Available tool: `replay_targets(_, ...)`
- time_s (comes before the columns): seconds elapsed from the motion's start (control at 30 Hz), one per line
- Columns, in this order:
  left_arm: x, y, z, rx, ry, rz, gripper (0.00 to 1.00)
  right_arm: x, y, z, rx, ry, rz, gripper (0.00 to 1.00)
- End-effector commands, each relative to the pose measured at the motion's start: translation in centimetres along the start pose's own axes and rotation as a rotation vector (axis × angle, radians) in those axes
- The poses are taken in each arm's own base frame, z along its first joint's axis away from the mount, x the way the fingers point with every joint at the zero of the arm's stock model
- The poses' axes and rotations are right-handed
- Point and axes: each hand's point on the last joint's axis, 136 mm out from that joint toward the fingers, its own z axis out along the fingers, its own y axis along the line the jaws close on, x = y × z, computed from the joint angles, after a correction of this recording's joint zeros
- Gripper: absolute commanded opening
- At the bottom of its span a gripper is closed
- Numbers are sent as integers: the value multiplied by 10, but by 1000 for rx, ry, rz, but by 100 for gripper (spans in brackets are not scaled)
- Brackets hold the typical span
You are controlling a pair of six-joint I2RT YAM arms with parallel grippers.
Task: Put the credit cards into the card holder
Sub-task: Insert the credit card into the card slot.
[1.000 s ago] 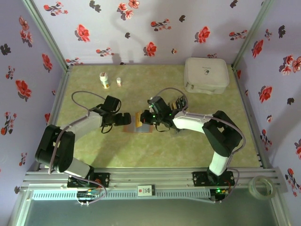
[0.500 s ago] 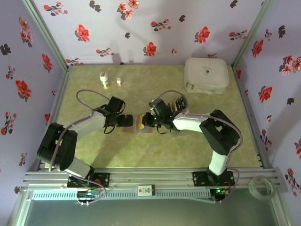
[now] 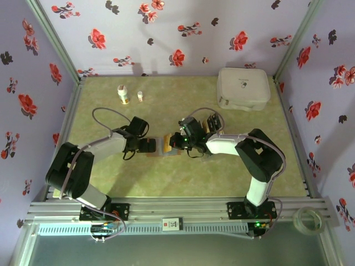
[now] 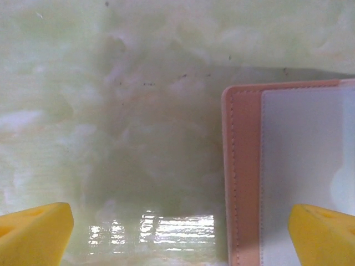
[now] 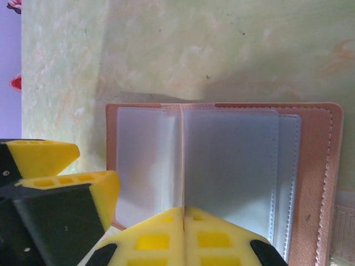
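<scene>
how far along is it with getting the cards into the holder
Done: the reddish-brown leather card holder lies open on the table. In hand: the right fingers are shut on an orange-yellow card, while the left fingers are open over the holder's edge. Left: everything else; the visible sleeves look empty and the black and orange cards lie beside the right arm.

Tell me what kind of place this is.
Probably a robot test booth: flowered walls enclose a green table, and a metal rail carries the left arm and right arm.
</scene>
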Motion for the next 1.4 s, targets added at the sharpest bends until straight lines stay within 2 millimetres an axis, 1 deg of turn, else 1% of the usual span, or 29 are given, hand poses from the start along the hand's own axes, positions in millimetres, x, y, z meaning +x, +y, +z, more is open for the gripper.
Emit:
replay_targets(0.0, 14, 10, 6, -56, 34, 14, 100, 1, -3, 0, -9, 3, 20, 0)
replay_targets(0.27, 19, 18, 7, -96, 40, 11, 100, -9, 8, -5, -44, -35, 14, 0)
replay_targets(0.5, 21, 21, 7, -114, 42, 5, 100, -15, 16, -1, -132, -87, 20, 0)
replay_targets(0.73, 21, 23, 8, -123, 46, 2, 100, -15, 11, 2, -157, -123, 19, 0)
replay_targets(1.1, 21, 22, 9, -126, 54, 5, 100, -13, -3, 8, -152, -135, 31, 0)
replay_targets(1.37, 22, 23, 9, -127, 53, 4, 100, -10, -3, 12, -173, -121, 40, 0)
